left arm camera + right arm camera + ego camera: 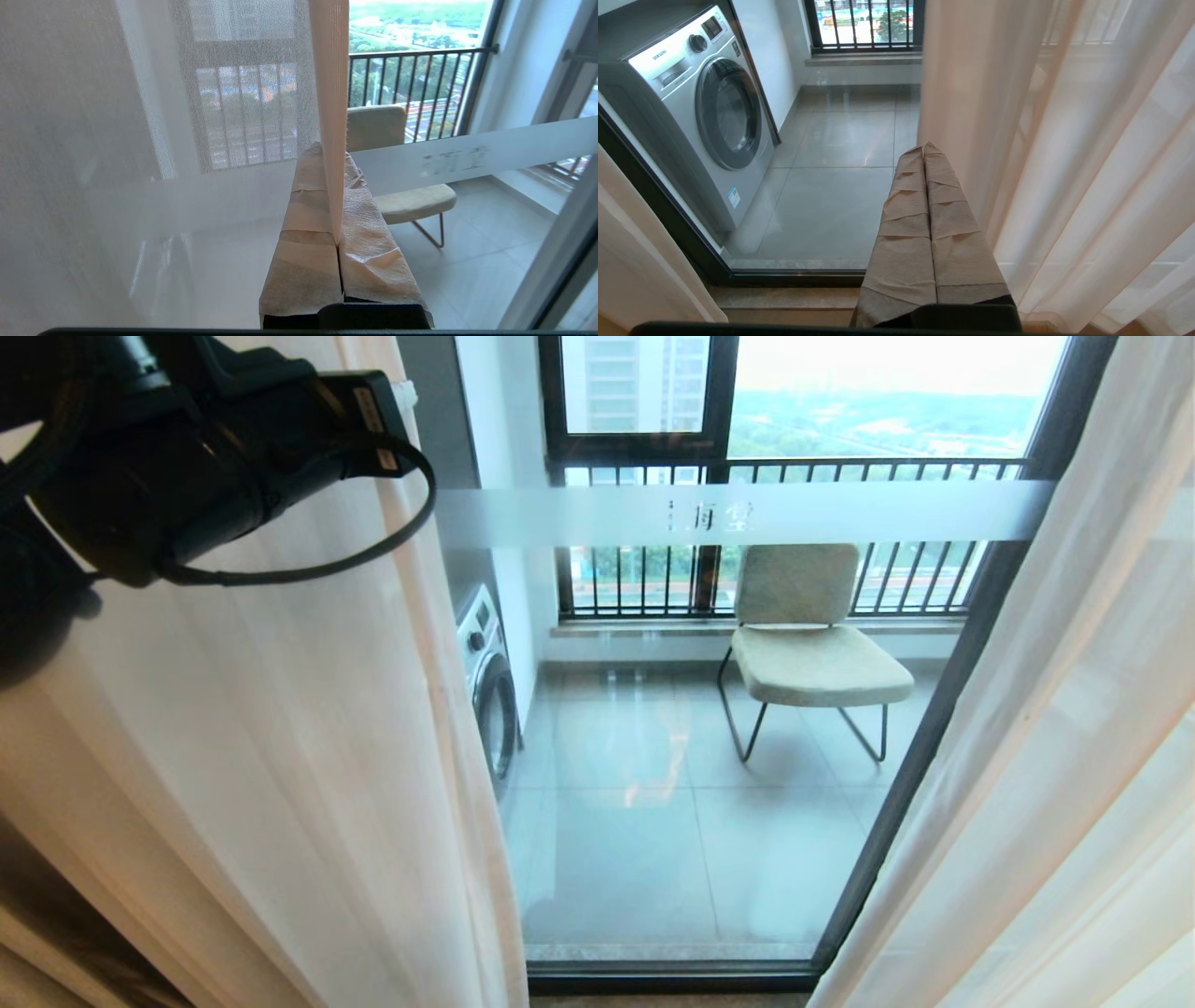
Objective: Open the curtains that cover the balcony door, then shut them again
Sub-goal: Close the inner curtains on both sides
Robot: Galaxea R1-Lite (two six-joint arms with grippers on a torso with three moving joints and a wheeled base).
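Balcony door (pixel 653 756) glass exposed through the middle gap; frosted band (pixel 747 513) crosses it high up. Curtains: left sheer (pixel 280 756) and right sheer (pixel 1027 756) hang at either side of the opening. Behind the glass, washing machine (pixel 490 686) at the balcony's left wall, chair (pixel 808 644) by the railing. Left gripper (pixel 337 233) raised, taped fingers clamped on the left sheer's edge hem. Right gripper (pixel 927 154) low beside the right sheer, fingers pressed together, pinching the sheer's edge.
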